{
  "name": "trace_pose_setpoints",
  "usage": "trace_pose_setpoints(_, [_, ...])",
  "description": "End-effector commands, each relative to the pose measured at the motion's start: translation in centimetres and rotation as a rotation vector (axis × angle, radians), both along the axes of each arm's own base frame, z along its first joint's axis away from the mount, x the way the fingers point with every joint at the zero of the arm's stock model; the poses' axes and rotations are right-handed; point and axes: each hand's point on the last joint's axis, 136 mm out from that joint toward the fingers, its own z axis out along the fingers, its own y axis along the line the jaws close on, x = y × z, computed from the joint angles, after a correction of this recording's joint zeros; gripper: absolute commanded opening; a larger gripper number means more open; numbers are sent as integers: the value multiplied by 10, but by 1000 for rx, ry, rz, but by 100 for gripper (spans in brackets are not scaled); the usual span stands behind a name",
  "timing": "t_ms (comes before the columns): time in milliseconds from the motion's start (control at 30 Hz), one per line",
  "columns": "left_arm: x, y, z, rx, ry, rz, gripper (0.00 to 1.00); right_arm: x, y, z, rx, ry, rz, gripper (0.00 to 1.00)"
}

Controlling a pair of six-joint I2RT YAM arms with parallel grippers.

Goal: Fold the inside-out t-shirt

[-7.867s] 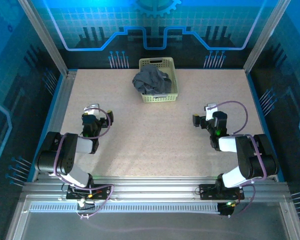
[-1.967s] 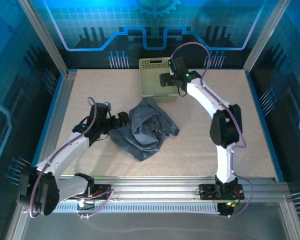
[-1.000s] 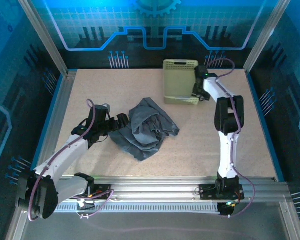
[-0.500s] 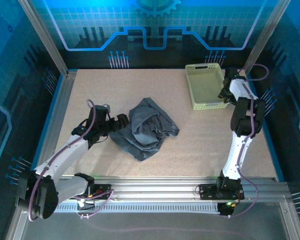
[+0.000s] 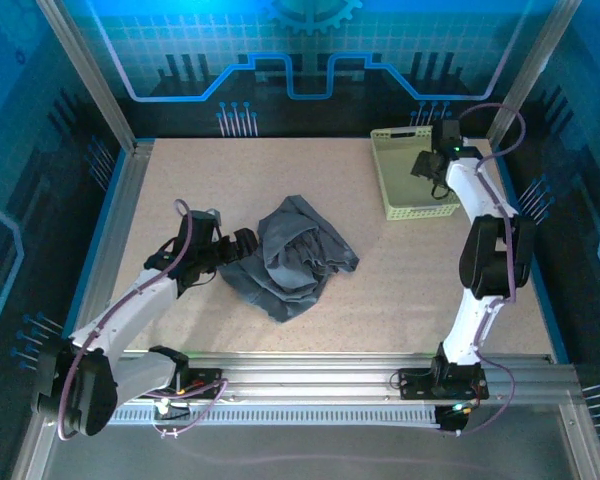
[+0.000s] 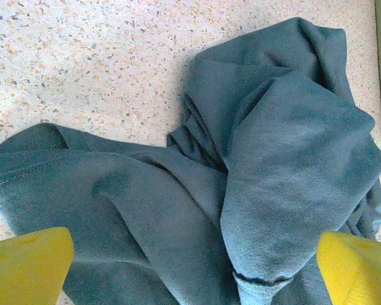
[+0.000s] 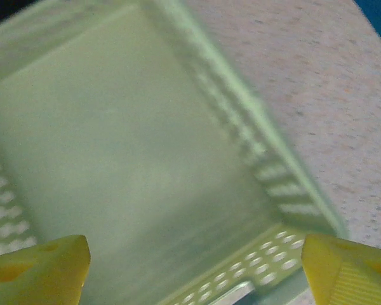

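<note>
left gripper (image 5: 242, 243) wide open, held above the table at the left edge of the inside-out t-shirt (image 5: 298, 258), shirt in a crumpled heap in the middle of the table (image 5: 180, 170), right gripper (image 5: 427, 166) wide open above the pale green basket (image 5: 420, 210), basket upright in the far right corner

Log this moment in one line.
shirt: crumpled on table, unfolded | basket: upright, empty, far right | left gripper: open at shirt's left edge | right gripper: open above basket
</note>
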Motion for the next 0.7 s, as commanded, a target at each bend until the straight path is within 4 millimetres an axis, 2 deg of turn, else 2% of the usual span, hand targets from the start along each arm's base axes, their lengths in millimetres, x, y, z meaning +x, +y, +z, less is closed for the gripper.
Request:
trace_pose_setpoints(0, [-2,0,-5,4,23,2,99,14,66,34,30,-122,253,88])
trace_pose_setpoints(67, [-1,0,-7,5,28,2,99,15,111,34,62,-122,393,88])
trace_pose_setpoints(167, [1,-1,-7,0,28,-1,99,14,168,25,100,-104,528,88])
trace_pose_setpoints(233, [2,-2,-6,-1,29,-2,99,15,201,15,142,-86,591,88])
trace_pose_setpoints(333, [1,-2,-6,2,28,-4,99,20,232,-5,177,-45,627,88])
trace_pose_setpoints(400, [1,-1,-6,5,29,-5,99,27,239,-20,171,-15,619,88])
trace_pose_setpoints(500, [-2,-1,-7,4,33,-6,99,43,235,-42,161,17,583,88])
trace_pose_setpoints(633, [-5,0,-10,7,36,-5,99,63,209,-64,111,61,501,87])
trace_pose_setpoints(667, [-5,0,-10,7,36,-5,99,68,200,-60,105,55,475,87])
